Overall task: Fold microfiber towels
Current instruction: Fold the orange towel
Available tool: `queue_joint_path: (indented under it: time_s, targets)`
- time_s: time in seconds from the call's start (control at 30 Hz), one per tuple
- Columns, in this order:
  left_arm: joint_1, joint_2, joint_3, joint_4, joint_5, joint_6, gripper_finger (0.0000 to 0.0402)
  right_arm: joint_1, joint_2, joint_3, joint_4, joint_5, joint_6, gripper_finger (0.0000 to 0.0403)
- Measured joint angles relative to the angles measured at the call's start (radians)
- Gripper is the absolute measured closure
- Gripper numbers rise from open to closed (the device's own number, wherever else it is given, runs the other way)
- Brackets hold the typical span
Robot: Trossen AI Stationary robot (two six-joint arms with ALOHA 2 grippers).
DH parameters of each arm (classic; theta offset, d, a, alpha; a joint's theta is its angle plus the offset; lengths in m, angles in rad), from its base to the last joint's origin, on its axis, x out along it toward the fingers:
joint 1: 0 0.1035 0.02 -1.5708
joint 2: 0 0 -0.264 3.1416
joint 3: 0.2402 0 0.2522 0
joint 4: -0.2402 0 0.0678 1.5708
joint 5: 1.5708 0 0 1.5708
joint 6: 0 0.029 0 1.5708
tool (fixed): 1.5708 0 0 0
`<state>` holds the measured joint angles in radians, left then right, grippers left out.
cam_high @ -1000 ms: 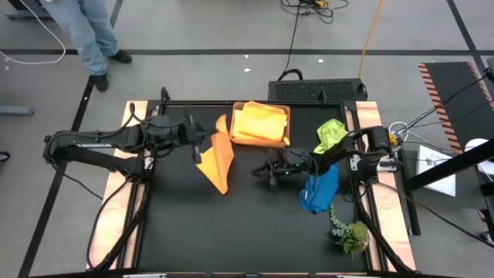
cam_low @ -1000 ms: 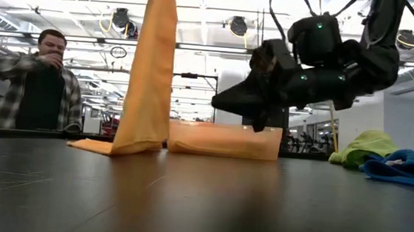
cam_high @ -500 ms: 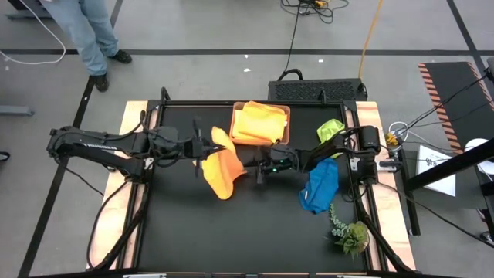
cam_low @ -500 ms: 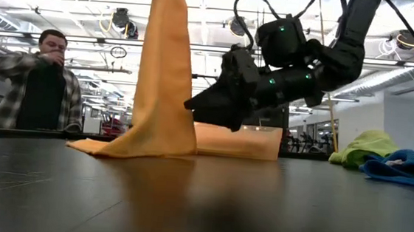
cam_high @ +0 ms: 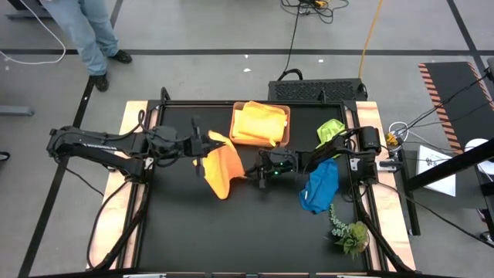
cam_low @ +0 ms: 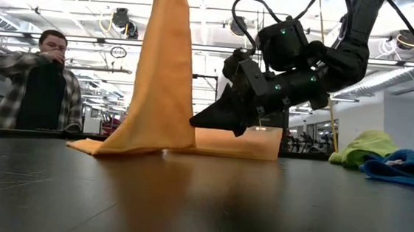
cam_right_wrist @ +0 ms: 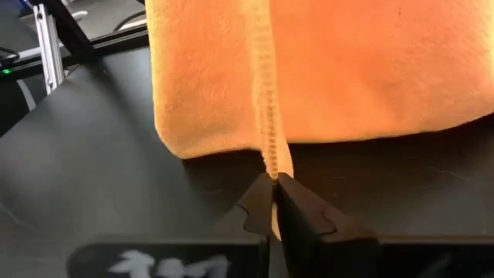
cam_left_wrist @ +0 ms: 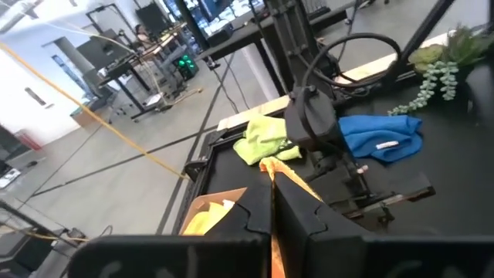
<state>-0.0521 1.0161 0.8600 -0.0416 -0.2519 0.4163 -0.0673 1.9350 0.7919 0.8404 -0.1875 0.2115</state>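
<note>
An orange towel [cam_high: 220, 164] hangs from my left gripper [cam_high: 204, 145], which is shut on its top; its lower end [cam_low: 108, 147] lies on the black table. My right gripper [cam_high: 253, 171] is shut on the towel's lower right edge, low over the table [cam_low: 194, 121]. A tan tray [cam_high: 284, 116] at the far middle holds a yellow towel [cam_high: 258, 122]. A lime green towel [cam_high: 330, 131] and a blue towel [cam_high: 320, 189] lie at the right. My left gripper pinches the towel's top edge [cam_left_wrist: 272, 176] between its two fingers, coming level from the table's left. The towel hangs below it in a widening drape, its bottom on the table. My right gripper pinches the towel's stitched hem [cam_right_wrist: 268, 162] between its fingertips, slanting down from the table's right. The hem rises from the fingers; the cloth around it is slack.
A green plant sprig [cam_high: 349, 232] lies near the right front corner. A person in a plaid shirt [cam_low: 39, 80] stands beyond the table, and a person's legs [cam_high: 93, 35] show at the far left. Bare black tabletop [cam_high: 231, 232] stretches toward the near edge.
My right gripper has gone toward the table's left and down, to the towel's lower edge. My left gripper has gone a little toward the table's right with the towel's top. The hanging towel has spread from a narrow strip into a wider drape.
</note>
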Motion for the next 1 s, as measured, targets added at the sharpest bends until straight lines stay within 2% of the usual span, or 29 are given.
queue_joint_path:
  time_s: [0.27,0.43,0.77,0.9,1.0]
  targets:
    - [-0.005,-0.036,0.0,0.014,-0.047,0.0,0.0395,0.005,-0.014,0.0,0.003,0.0,0.0,0.0402]
    - [-0.022,-0.074,0.0,0.018,-0.09,0.0,0.0398,0.021,-0.088,0.0,-0.041,0.001,-0.036,0.0402]
    - [-0.1,-0.142,0.0,0.124,-0.202,0.066,0.0396,0.078,-0.436,0.0,-0.226,0.006,-0.173,0.0403]
    - [-0.166,-0.139,0.0,0.146,-0.309,0.079,0.0398,0.11,-0.583,0.0,-0.306,0.009,-0.199,0.0403]
    - [-0.234,-0.14,0.0,0.145,-0.407,0.067,0.0396,0.149,-0.673,0.0,-0.366,0.059,-0.203,0.0403]
